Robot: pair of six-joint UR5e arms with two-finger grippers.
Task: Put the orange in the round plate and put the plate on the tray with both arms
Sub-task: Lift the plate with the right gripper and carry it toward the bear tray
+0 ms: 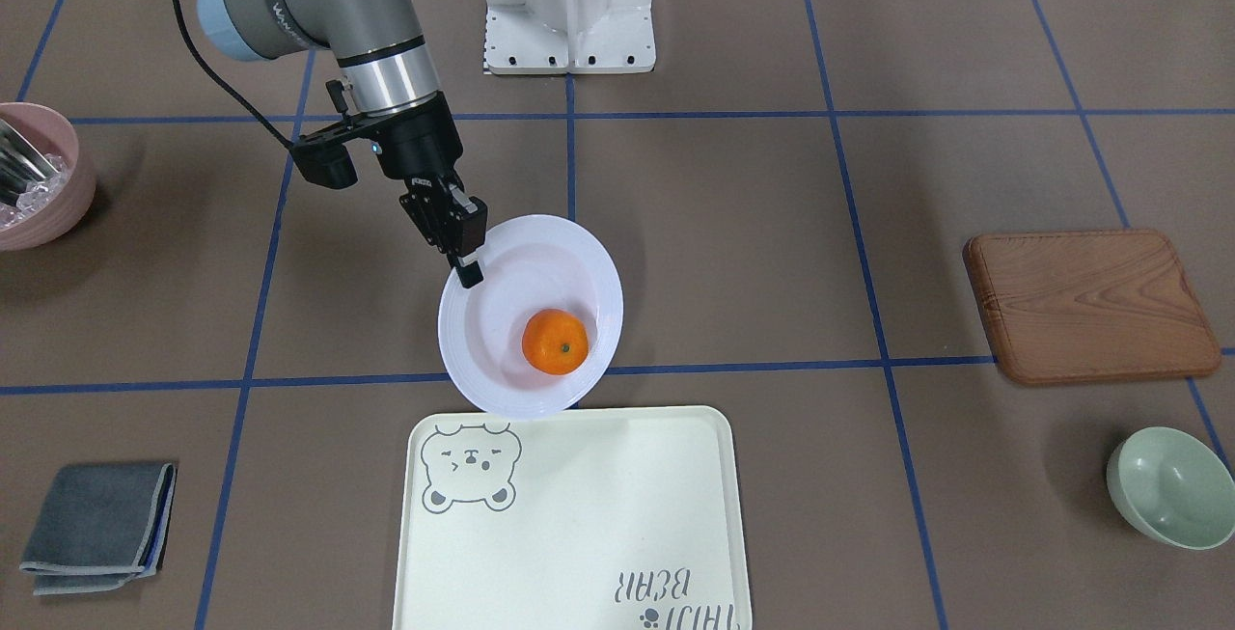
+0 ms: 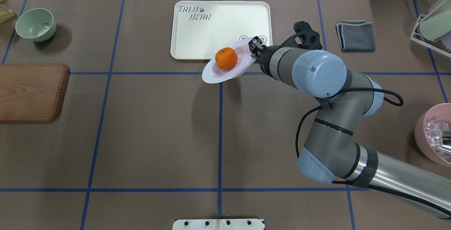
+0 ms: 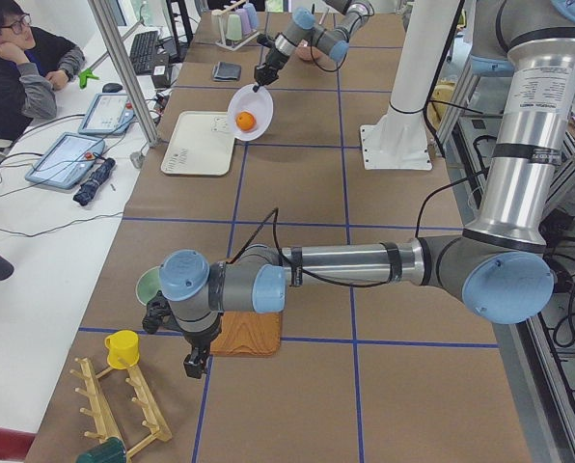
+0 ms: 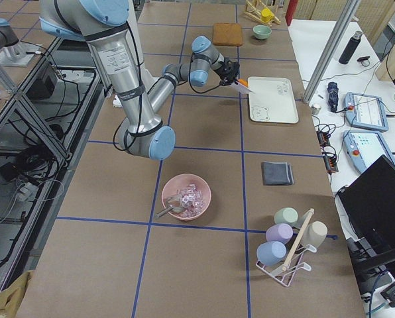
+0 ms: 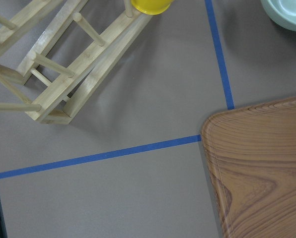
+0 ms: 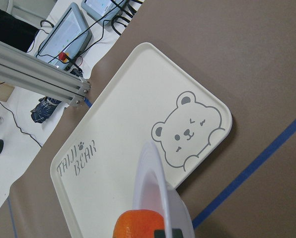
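The white round plate hangs tilted above the table, its far edge over the near rim of the cream bear tray. The orange lies in the plate's low side. My right gripper is shut on the plate's rim. From overhead, the plate, the orange and the right gripper sit at the corner of the tray. The right wrist view shows the plate rim edge-on over the tray. My left gripper hangs by the wooden board; I cannot tell whether it is open or closed.
A brown wooden board and a pale green bowl lie on my left side. On my right are a pink bowl and a folded grey cloth. A wooden mug rack stands near the left gripper. A person sits beyond the table.
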